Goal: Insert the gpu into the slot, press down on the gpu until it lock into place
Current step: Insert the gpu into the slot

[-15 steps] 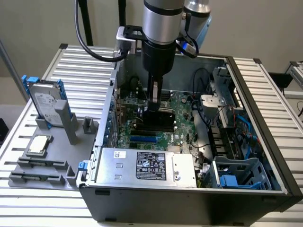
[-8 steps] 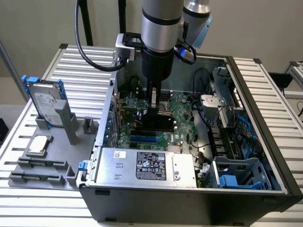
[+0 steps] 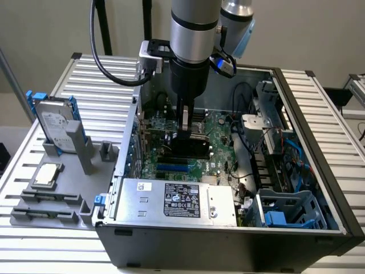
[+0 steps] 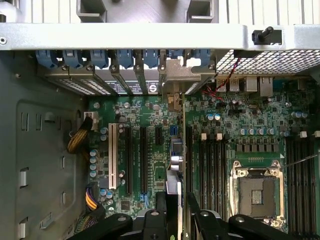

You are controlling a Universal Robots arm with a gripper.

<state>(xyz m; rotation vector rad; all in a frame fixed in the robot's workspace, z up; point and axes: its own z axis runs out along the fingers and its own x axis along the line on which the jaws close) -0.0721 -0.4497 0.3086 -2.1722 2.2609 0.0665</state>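
**Gripper.** We see the gripper (image 3: 185, 132) reaching straight down into the open case (image 3: 228, 248), over the middle of the motherboard (image 3: 219, 124). Its fingers (image 4: 159, 216) are drawn close together, with only the thickness of the gpu (image 3: 191, 149) between them. They clamp the gpu at its top edge. In the wrist view the gripper (image 4: 176, 202) straddles the gpu (image 4: 174, 182), one finger on each face.

**Gpu.** The gpu stands upright on edge above the motherboard. Its glossy black face is turned toward the power supply (image 3: 177, 200), which lies along the case's front wall. In the wrist view we see the card edge-on, running parallel to the expansion connectors and pointing toward the rear wall with its row of blue clips (image 4: 100, 57).

**Slot.** The blue slot (image 3: 172, 168) runs parallel to the gpu, just beside its lower edge on the power-supply side. We cannot tell whether the card's lower edge is seated in a connector.

**Surroundings.** In the wrist view the memory strips (image 4: 205, 165) and the processor socket (image 4: 256, 192) lie on one side of the gpu, and a white connector (image 4: 112, 155) lies on the other. On the worktop (image 3: 333, 131), outside the case at the exterior view's left, a grey fixture (image 3: 85, 149) carries an upright hard drive (image 3: 54, 121) and a processor (image 3: 47, 174) lying flat.
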